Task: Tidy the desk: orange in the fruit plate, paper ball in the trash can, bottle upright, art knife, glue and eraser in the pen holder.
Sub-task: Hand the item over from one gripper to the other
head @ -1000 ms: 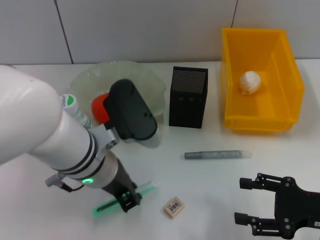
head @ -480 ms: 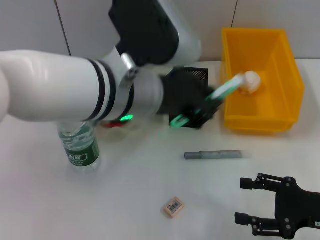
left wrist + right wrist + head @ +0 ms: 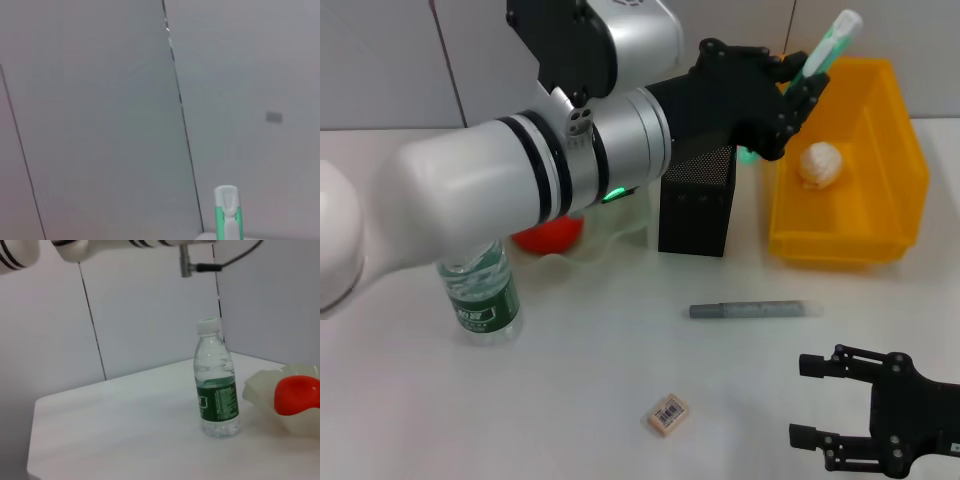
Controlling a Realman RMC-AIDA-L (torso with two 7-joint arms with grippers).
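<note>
My left gripper [image 3: 794, 88] is shut on the green-and-white art knife [image 3: 827, 42], held tilted in the air above the black mesh pen holder [image 3: 696, 210] and beside the yellow trash can [image 3: 892, 218]. The knife's tip [image 3: 228, 213] shows against the wall in the left wrist view. A paper ball [image 3: 820, 164] lies inside the can. The bottle [image 3: 480, 287] stands upright, also seen in the right wrist view [image 3: 216, 390]. The orange [image 3: 548, 233] rests in the fruit plate [image 3: 625, 228]. The grey glue stick [image 3: 752, 310] and eraser [image 3: 668, 414] lie on the desk. My right gripper [image 3: 825, 402] waits open at the front right.
The left arm spans the back of the desk, hiding most of the fruit plate [image 3: 267, 390]. The orange [image 3: 298, 395] shows in it from the right wrist view. White desk surface lies between the glue stick and the eraser.
The left arm has lifted the art knife higher and farther right, from in front of the pen holder to above it. The right arm has not moved.
</note>
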